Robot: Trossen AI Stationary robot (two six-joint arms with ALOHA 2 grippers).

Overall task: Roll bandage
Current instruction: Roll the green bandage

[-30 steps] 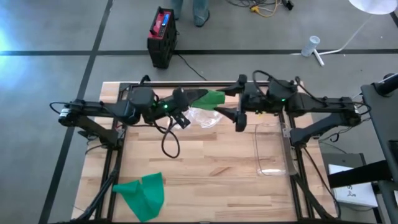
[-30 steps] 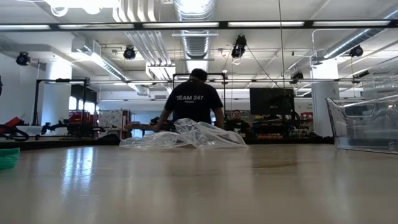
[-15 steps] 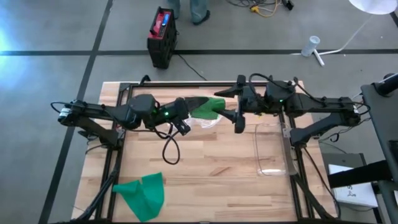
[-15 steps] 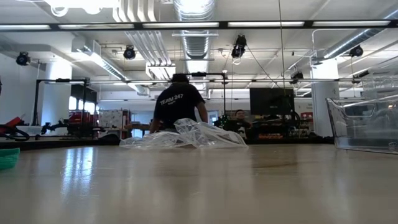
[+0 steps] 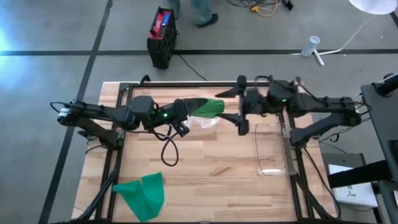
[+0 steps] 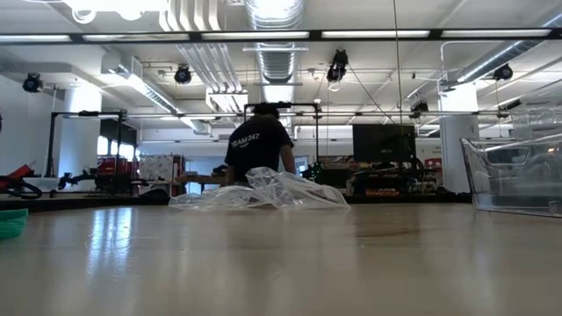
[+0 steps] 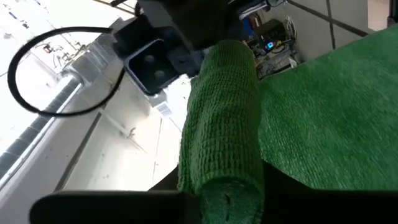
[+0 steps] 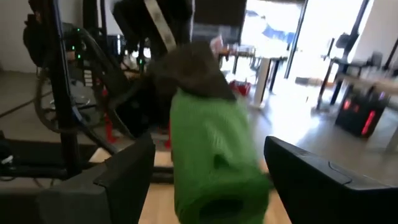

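Left claw (image 5: 194, 106): we clamp the green roll (image 5: 210, 107).
Right claw (image 5: 239, 106): we stand wide open, roll between our fingers, ungripped.

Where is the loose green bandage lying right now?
In the high view, the loose green bandage lies on the table's near-left corner, apart from both arms.

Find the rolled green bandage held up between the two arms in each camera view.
High view: rolled green bandage, top centre, held by the left gripper.
Low view: not in it.
Left wrist view: fills the centre.
Right wrist view: centre, between open fingers.
Shared landmark: the bandage itself.
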